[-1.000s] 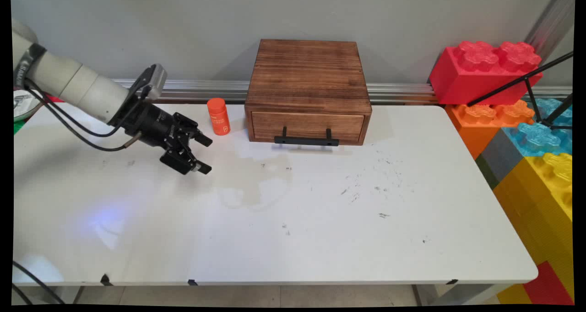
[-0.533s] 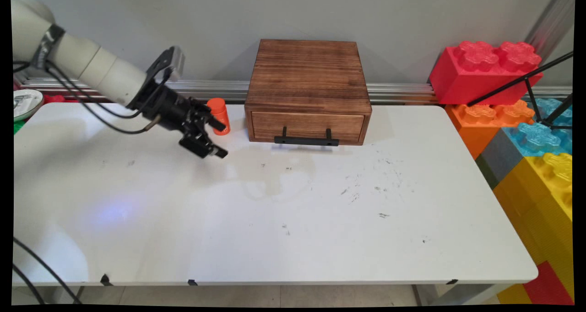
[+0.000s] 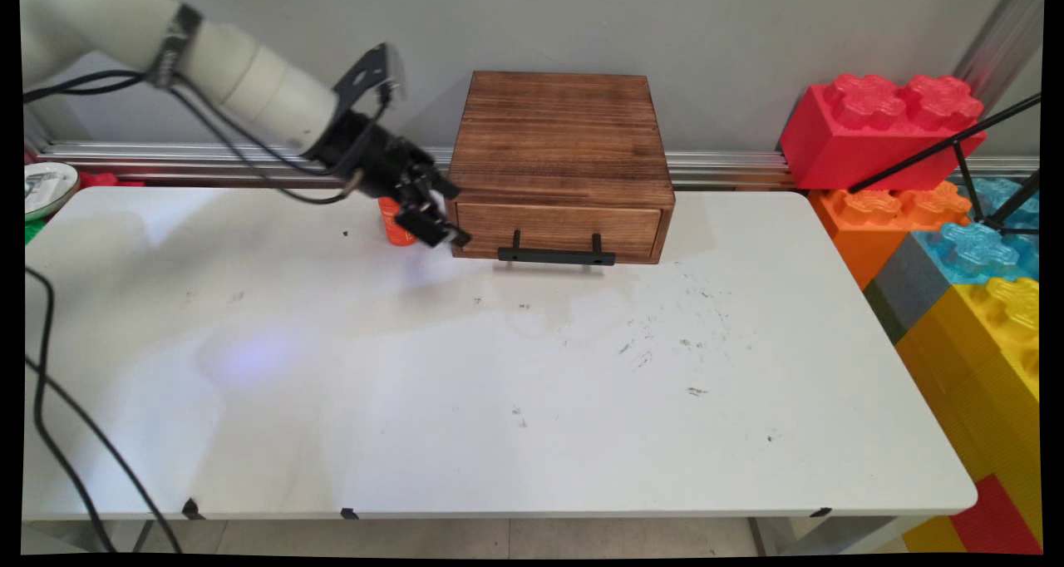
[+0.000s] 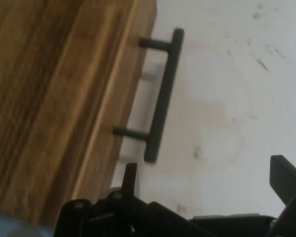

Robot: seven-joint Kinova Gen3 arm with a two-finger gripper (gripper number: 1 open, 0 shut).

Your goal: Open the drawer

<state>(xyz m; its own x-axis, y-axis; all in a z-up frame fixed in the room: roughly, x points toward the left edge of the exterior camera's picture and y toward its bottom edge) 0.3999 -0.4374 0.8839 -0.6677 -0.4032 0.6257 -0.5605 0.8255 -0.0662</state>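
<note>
Your gripper (image 3: 447, 214) hangs just above the surface (image 3: 499, 401) near its far edge, fingers spread wide with nothing between them. It sits at the left front corner of the box (image 3: 559, 161), and you can't tell whether a fingertip touches the wood.

You see the box standing against the far edge, about midway along it, its drawer (image 3: 559, 228) facing the near edge. The drawer looks pushed in, so its contents stay hidden from you. Its black handle (image 3: 556, 254) runs lengthwise along the drawer front, parallel to the far edge, held off on two posts. From the hand view the handle (image 4: 162, 96) lies ahead of the gripper (image 4: 207, 175), between the finger lines.

An orange bottle (image 3: 394, 226) stands upright just left of the box, mostly hidden behind the gripper. You can't read its label.
</note>
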